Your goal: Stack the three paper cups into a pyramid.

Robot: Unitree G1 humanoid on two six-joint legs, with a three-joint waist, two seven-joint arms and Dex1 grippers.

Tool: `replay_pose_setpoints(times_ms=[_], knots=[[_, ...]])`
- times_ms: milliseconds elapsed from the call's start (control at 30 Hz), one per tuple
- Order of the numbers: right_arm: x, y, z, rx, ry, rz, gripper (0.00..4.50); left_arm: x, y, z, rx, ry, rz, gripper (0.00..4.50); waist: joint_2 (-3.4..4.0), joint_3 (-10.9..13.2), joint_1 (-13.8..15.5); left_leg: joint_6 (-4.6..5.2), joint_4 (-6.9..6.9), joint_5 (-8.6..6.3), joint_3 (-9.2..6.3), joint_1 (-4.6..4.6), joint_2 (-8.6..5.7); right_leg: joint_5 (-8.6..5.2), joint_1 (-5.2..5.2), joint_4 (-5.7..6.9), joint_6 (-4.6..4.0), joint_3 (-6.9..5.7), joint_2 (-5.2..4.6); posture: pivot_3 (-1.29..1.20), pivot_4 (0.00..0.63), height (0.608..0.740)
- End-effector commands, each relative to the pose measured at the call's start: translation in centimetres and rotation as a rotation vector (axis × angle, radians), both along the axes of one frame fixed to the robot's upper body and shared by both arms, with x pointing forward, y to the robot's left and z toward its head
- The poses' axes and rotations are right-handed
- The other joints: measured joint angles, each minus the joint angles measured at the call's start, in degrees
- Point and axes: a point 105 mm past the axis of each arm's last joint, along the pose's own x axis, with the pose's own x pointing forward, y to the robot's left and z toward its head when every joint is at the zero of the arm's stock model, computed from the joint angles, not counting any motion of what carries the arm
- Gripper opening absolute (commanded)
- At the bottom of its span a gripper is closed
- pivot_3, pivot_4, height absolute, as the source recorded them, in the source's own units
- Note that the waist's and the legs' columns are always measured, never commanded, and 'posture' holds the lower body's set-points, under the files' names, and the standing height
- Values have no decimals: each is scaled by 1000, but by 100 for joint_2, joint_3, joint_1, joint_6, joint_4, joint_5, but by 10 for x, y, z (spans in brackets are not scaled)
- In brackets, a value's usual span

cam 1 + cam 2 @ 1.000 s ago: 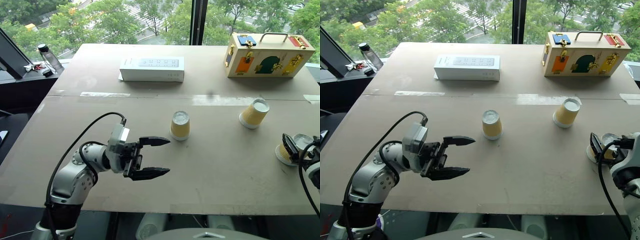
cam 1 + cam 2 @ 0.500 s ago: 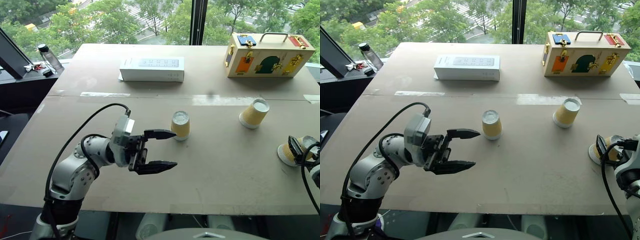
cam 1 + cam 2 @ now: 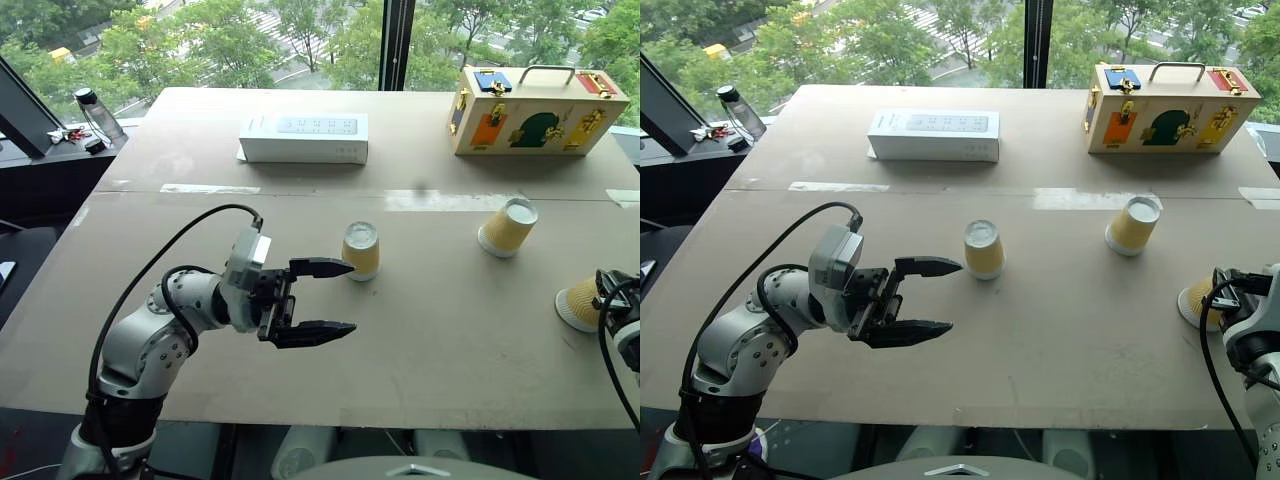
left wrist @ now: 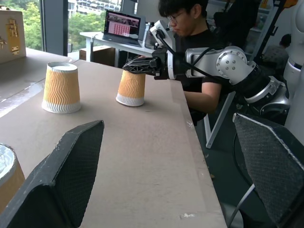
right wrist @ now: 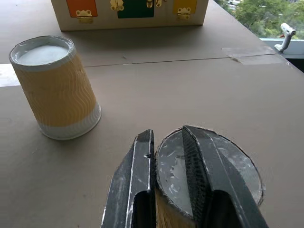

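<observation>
Three yellow-tan ribbed paper cups stand upside down on the table. The middle cup (image 3: pixel 360 250) is just beyond my left gripper (image 3: pixel 350 297), which points to the right, open and empty, its upper fingertip close to the cup. Another cup (image 3: pixel 507 227) stands further right. At the table's right edge my right gripper (image 5: pixel 167 133) is shut on the raised base rim of the third cup (image 5: pixel 232 171), one finger outside and one over the white base. The left wrist view shows this grip at that cup's (image 4: pixel 130 88) top.
A white flat box (image 3: pixel 303 137) and a colourful wooden case (image 3: pixel 537 108) lie at the table's far side. A bottle (image 3: pixel 98 112) stands on the ledge far left. A person (image 4: pixel 190 28) sits beyond the table's right edge.
My right gripper's fingers, open around the third cup's top, have shut on its base rim. My left gripper rose a little toward the middle cup, then stayed still.
</observation>
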Motion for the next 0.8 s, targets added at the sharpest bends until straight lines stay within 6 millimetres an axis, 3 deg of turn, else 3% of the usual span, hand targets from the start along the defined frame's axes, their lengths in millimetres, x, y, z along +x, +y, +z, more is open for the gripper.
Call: replay_pose_setpoints(times_ms=[33,133,267,300,600,800], knots=[[-3,0,4,-22,-15,9,1018,-5,0,8,-9,-39,-18,4500,0,0,-3,0,0,0,-1,-1,0,0,0,-1,0,-1,0,0,150,740],[-1,3,11,-41,-38,29,2089,-5,-1,9,-9,-39,-19,4500,1,1,-12,0,0,0,0,-2,0,0,-1,-2,0,0,0,0,150,740],[-1,5,15,-55,-53,35,4136,-5,-2,10,-8,-38,-21,4500,6,4,-8,0,-1,0,-2,-2,0,0,-1,-1,0,-2,0,0,150,740],[-2,5,16,-58,-55,31,4455,-5,-2,10,-8,-37,-21,4500,6,4,-11,0,-1,0,-1,-2,0,0,-1,-1,0,-1,0,0,150,740],[-3,-3,15,-96,-51,-21,4455,-6,-3,10,-8,-34,-21,4500,9,6,-12,0,-1,0,0,-2,0,0,-2,-1,0,0,0,0,150,740],[-2,2,30,-132,-134,0,4455,-6,-4,10,-10,-32,-19,4500,12,8,-14,0,-1,0,1,-2,0,0,-2,-1,0,0,0,0,150,740]])
